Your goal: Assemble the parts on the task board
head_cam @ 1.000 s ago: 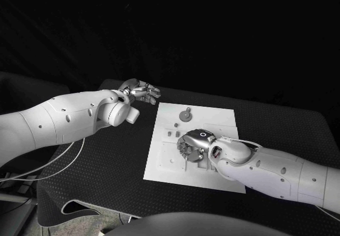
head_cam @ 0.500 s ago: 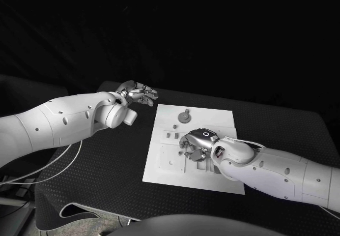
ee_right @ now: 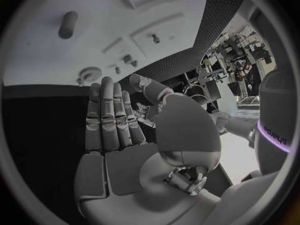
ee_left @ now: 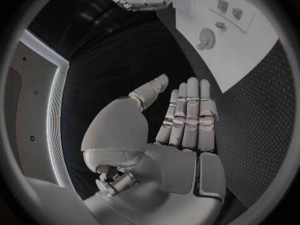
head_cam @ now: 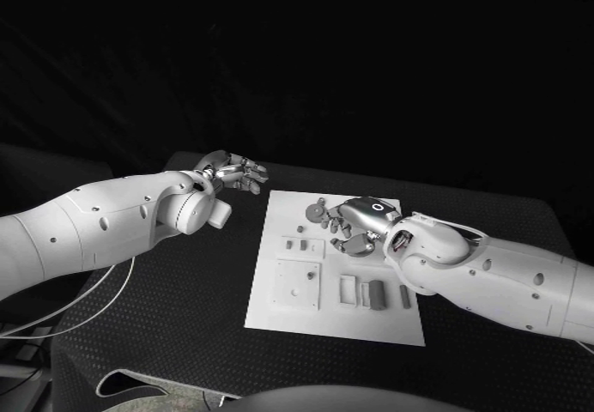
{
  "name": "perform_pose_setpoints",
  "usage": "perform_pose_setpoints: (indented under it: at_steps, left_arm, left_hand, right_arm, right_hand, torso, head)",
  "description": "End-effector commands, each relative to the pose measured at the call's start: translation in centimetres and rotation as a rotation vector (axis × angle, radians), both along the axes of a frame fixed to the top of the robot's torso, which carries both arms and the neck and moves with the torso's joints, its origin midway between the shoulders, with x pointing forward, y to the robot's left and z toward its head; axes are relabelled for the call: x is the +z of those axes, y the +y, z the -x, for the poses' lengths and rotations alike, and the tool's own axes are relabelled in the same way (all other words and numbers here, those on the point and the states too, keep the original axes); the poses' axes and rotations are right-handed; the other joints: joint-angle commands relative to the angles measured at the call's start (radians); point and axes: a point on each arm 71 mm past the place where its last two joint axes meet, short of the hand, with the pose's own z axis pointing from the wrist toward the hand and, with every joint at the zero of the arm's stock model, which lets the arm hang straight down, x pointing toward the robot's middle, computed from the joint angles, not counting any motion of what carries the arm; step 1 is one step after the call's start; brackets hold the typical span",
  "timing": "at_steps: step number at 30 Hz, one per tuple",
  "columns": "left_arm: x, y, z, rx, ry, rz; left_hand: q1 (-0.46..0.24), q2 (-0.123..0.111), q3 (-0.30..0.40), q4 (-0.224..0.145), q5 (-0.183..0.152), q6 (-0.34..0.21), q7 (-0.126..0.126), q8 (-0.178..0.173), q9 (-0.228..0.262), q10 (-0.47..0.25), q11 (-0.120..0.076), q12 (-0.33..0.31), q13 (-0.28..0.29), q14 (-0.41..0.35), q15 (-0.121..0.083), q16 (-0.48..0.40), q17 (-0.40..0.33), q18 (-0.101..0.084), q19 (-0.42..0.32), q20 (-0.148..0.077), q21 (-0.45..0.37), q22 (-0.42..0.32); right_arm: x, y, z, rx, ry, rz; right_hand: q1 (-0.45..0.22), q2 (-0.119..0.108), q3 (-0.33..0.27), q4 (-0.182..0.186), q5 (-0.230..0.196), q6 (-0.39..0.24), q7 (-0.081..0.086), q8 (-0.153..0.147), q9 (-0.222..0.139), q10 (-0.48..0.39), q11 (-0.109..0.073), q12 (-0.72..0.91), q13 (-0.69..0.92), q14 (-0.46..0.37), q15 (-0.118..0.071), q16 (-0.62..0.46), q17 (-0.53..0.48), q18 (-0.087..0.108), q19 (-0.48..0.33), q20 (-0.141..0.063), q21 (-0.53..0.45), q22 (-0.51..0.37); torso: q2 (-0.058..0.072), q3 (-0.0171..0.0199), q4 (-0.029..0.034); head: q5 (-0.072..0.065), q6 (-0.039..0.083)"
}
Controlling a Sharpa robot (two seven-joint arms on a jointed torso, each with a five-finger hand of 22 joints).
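Black matting covers the counter [head_cam: 185, 283], with the white task board [head_cam: 279, 313] at its middle. From the head view, the right robot hand [head_cam: 350, 226] hovers over the board's far half, fingers loosely spread and holding nothing, passing the round gear part [head_cam: 317, 211] just beside it. Small rectangular parts [head_cam: 372, 294] lie on the board's near half. The left robot hand [head_cam: 230, 171] waits off the board's far-left corner.

Left wrist view: left robot hand [ee_left: 181, 120] flat, fingers straight, empty; board [ee_left: 250, 40] beyond.

Right wrist view: right robot hand [ee_right: 119, 125] straight-fingered, empty, over the board [ee_right: 37, 60].
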Motion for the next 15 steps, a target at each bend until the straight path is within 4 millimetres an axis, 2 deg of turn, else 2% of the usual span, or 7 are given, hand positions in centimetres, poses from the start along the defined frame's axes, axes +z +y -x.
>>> perform_pose_setpoints:
  at_steps: [1,5,12,15]
  left_arm:
    - [0.2,-0.2,0.0,-0.018,-0.014,0.011]
    - [0.2,0.1,0.1,-0.014,-0.014,0.010]
    - [0.2,0.2,0.1,-0.013,-0.013,0.009]
    - [0.2,0.1,0.1,-0.015,-0.012,0.010]
  left_hand:
    - [-0.003,-0.002,-0.005,-0.002,0.001,-0.005,0.001,0.004,-0.001,-0.004,0.000,0.001,-0.001,0.004,0.006,-0.004,0.002,-0.003,-0.002,0.004,-0.006,-0.001]
    - [-0.003,-0.001,-0.005,-0.002,0.001,-0.004,0.001,0.005,-0.001,-0.003,-0.001,0.002,-0.001,0.004,0.006,-0.004,0.003,-0.003,-0.002,0.004,-0.006,-0.001]
    - [-0.003,-0.002,-0.006,-0.002,0.001,-0.004,0.000,0.005,-0.001,-0.002,-0.001,0.002,-0.001,0.005,0.006,-0.005,0.004,-0.003,-0.001,0.004,-0.006,-0.001]
    - [-0.003,-0.002,-0.006,-0.002,0.001,-0.004,0.000,0.005,-0.001,-0.002,-0.001,0.002,-0.001,0.005,0.006,-0.005,0.004,-0.003,-0.001,0.004,-0.006,-0.001]
  right_arm:
    - [0.4,-1.0,-0.3,-0.008,0.025,0.008]
    - [0.9,-3.0,-1.1,-0.046,0.039,0.066]
    - [0.2,-4.0,-1.7,-0.068,0.080,0.162]
    - [-0.3,-4.3,-2.1,-0.076,0.093,0.212]
  right_hand:
    - [0.002,-0.003,-0.004,0.005,0.003,-0.004,0.002,0.002,-0.001,0.007,0.000,0.002,0.001,0.012,0.001,0.009,0.002,0.013,0.011,0.000,0.008,0.022]
    - [-0.017,-0.026,-0.011,0.026,0.003,-0.010,-0.001,0.000,-0.005,-0.010,0.007,-0.009,-0.002,0.013,0.004,0.011,0.005,0.013,0.017,-0.002,0.010,0.021]
    - [-0.035,-0.059,-0.017,0.064,0.003,-0.031,-0.014,-0.008,-0.016,-0.065,0.027,-0.037,-0.018,-0.005,0.020,0.009,0.007,0.013,0.003,0.000,0.005,0.022]
    - [-0.031,-0.060,-0.016,0.068,0.003,-0.033,-0.017,-0.007,-0.018,-0.071,0.029,-0.039,-0.021,-0.008,0.021,0.010,0.008,0.013,0.000,0.001,0.004,0.022]
  torso:
    - [0.000,-0.0007,0.0000]
    - [0.000,-0.0004,0.0001]
    - [0.001,-0.0005,0.0010]
    - [0.001,-0.0003,0.0019]
  head:
    - [-0.009,0.009]
    - [-0.014,0.015]
    - [-0.022,0.019]
    - [-0.026,0.019]
